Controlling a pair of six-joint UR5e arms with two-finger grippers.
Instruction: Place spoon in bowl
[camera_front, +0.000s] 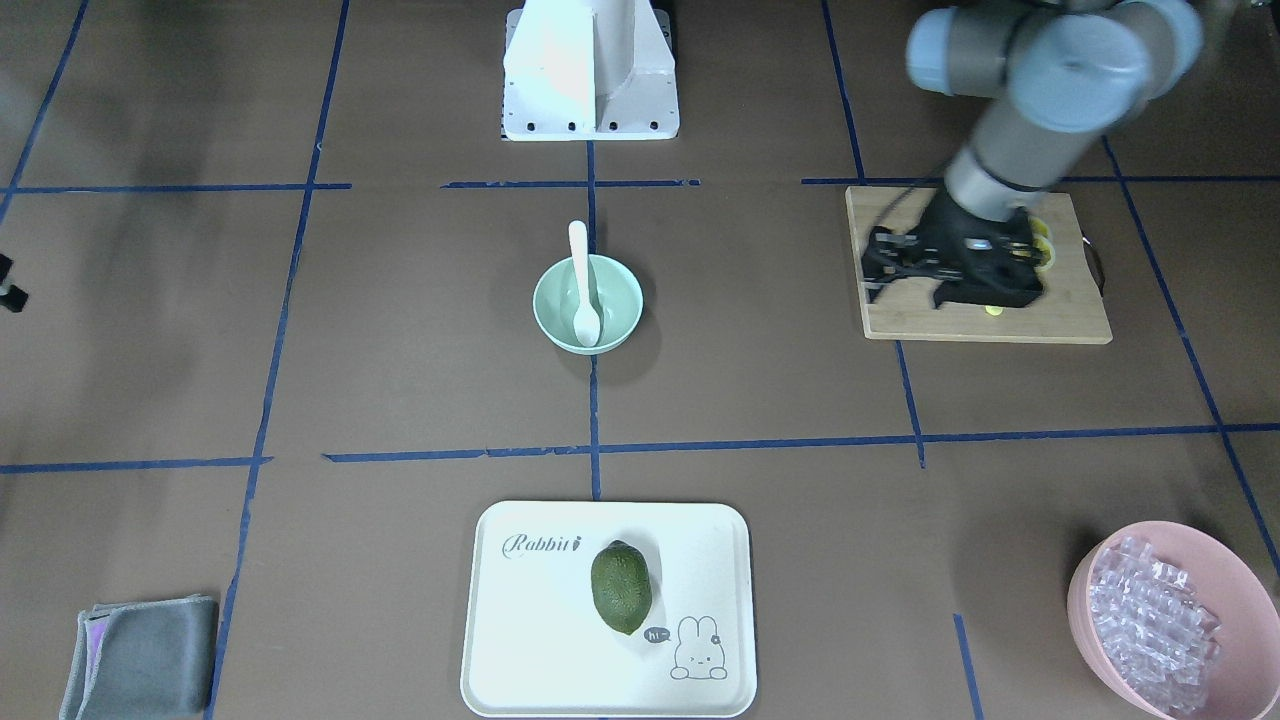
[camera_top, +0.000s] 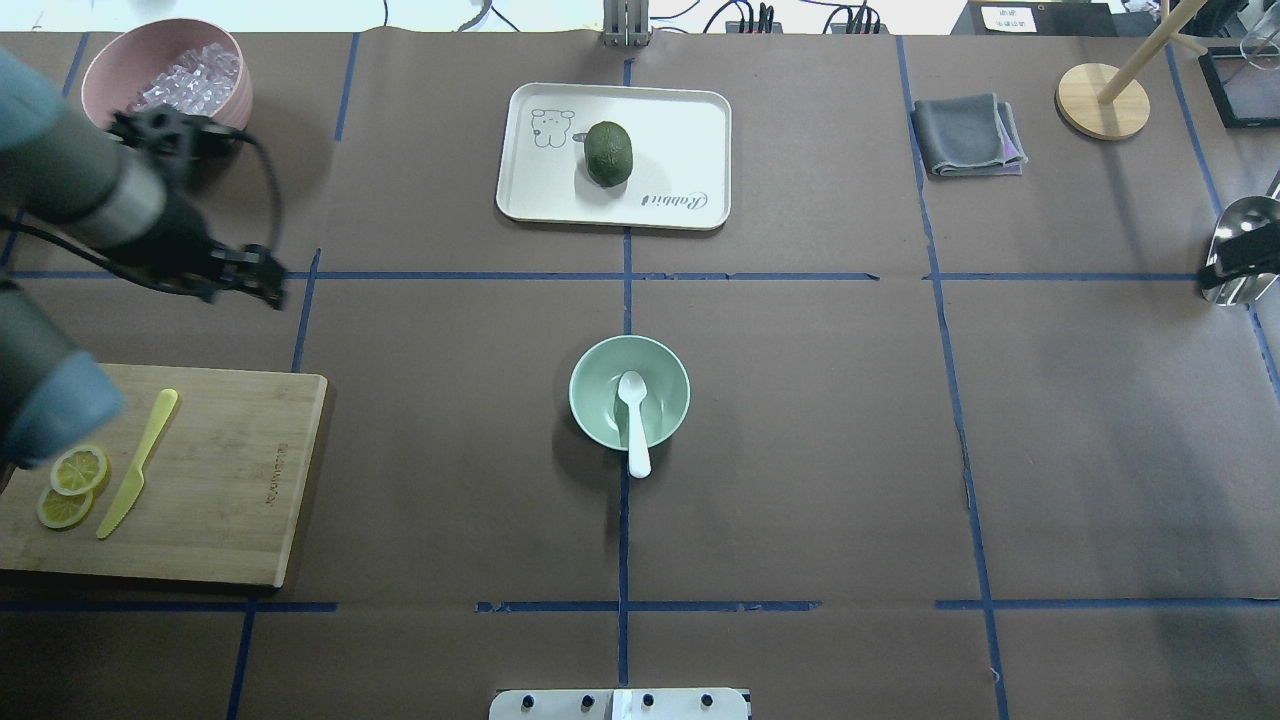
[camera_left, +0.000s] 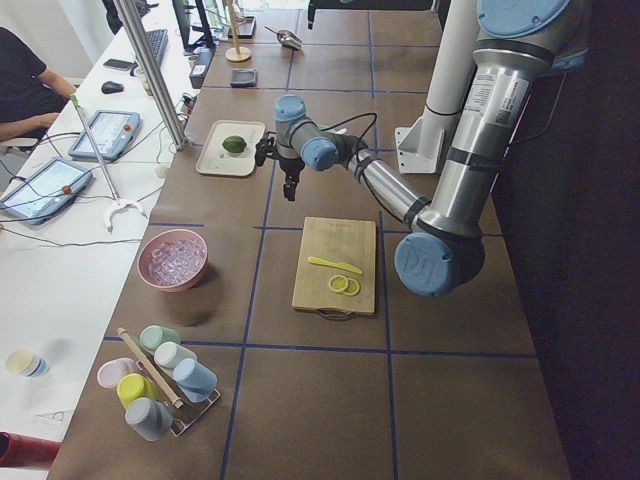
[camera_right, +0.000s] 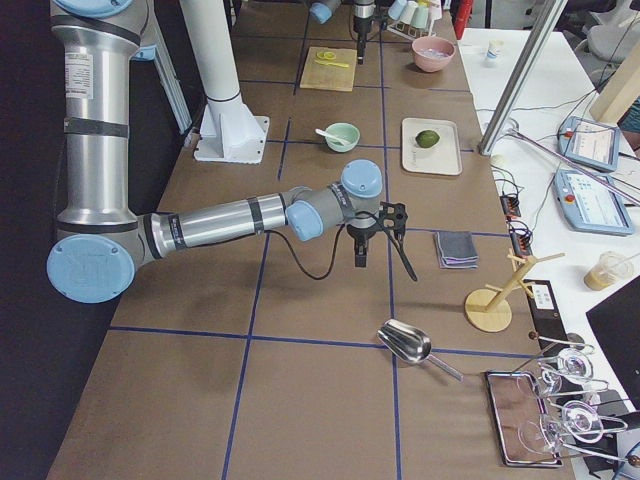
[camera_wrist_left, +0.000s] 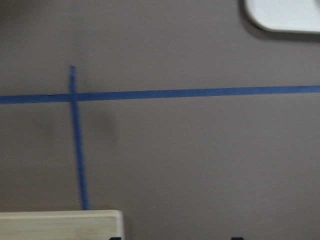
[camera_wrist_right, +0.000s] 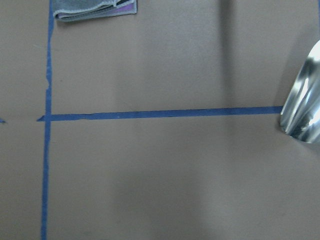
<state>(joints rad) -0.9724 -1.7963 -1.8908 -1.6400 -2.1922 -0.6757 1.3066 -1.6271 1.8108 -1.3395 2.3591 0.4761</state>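
Leaning plastic spoon (camera_top: 634, 425) in smooth round bowl (camera_top: 595, 375).

green fruit (camera_front: 621, 588) on tray (camera_front: 520, 650), pink bowl (camera_front: 1083, 615), grey cloth (camera_front: 140, 655)

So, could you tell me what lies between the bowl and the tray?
Only bare table, crossed by a blue tape line; nothing stands between the bowl and the tray. The overhead view shows it clearly.
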